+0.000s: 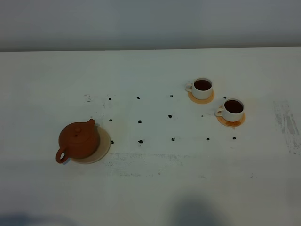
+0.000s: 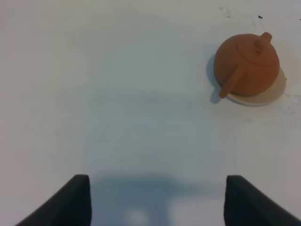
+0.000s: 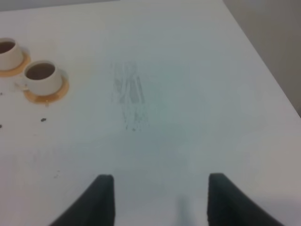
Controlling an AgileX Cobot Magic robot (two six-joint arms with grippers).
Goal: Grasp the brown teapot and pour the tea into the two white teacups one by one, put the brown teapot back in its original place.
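The brown teapot (image 1: pixel 78 140) stands upright on its pale tan coaster (image 1: pixel 99 149) at the left of the table; it also shows in the left wrist view (image 2: pixel 247 65). Two white teacups (image 1: pixel 202 88) (image 1: pixel 232 109) hold dark tea and sit on orange coasters at the right; they also show in the right wrist view (image 3: pixel 41 76) (image 3: pixel 9 52). My left gripper (image 2: pixel 157 197) is open and empty, well away from the teapot. My right gripper (image 3: pixel 160 200) is open and empty, apart from the cups. Neither gripper shows in the exterior high view.
Small dark marks (image 1: pixel 139 121) dot the white table (image 1: pixel 150 188) between teapot and cups. A grey scuff (image 1: pixel 287 123) lies at the right. The table's right edge (image 3: pixel 263 61) runs close beside the right gripper's area.
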